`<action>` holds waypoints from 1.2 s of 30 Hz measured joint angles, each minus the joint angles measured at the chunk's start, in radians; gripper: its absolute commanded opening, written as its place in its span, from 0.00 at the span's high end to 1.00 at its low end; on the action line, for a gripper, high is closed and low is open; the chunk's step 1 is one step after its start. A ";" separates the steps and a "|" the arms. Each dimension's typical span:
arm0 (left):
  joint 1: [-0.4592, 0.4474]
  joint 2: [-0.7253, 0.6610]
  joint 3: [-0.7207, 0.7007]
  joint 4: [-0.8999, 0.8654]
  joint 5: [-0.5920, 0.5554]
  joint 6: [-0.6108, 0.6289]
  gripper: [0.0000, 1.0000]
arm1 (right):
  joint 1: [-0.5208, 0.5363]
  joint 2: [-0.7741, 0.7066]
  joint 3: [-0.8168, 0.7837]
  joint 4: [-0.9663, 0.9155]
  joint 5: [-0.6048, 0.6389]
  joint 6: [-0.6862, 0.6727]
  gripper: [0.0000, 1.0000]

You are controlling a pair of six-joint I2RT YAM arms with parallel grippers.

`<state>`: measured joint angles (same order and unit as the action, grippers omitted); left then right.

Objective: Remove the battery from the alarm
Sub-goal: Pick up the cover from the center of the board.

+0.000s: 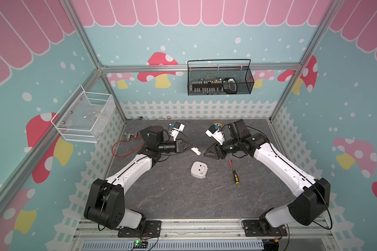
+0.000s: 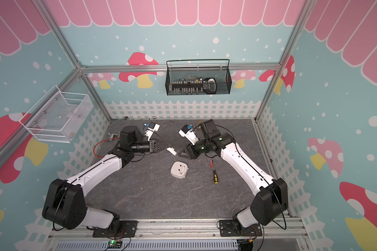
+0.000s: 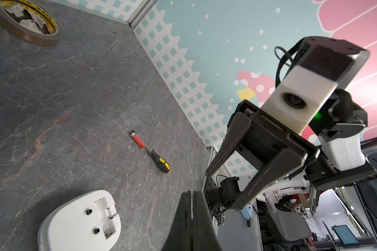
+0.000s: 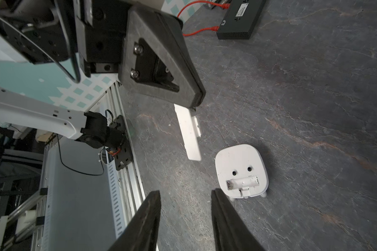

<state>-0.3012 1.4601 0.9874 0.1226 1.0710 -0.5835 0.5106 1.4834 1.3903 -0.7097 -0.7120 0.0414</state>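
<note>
- My left hand [image 3: 192, 208] is clenched on the white cover plate, fingers [image 3: 201, 217] pressed nearly together. The right wrist view puts its tip at one end of the white cover plate [image 4: 189, 132].
- My right hand [image 4: 185, 192] is released, with a clear gap and nothing in it.
- The alarm [image 1: 199, 170] lies dial-down mid-worktop [image 1: 172, 195]. Both wrist views look into its recess — bare, one spring contact.
- The battery [image 3: 137, 140] lies at the screwdriver's [image 3: 161, 163] tip, well apart from the alarm — its silvery end shows only in the left wrist view.
</note>
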 measured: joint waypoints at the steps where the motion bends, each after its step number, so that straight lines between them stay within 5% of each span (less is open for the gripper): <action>1: 0.000 0.008 0.004 -0.005 0.015 0.013 1.00 | 0.002 0.000 -0.005 -0.008 0.000 -0.019 0.55; 22: -0.026 0.047 0.063 -0.126 0.160 0.132 1.00 | 0.003 0.082 0.012 0.031 -0.094 -0.139 0.46; 36: -0.029 0.047 0.063 -0.149 0.164 0.154 1.00 | 0.008 0.133 0.062 0.041 -0.172 -0.152 0.60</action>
<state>-0.3305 1.5074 1.0504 -0.0265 1.2350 -0.4297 0.5190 1.6165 1.4521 -0.6685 -0.8845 -0.1104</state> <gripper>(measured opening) 0.048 0.417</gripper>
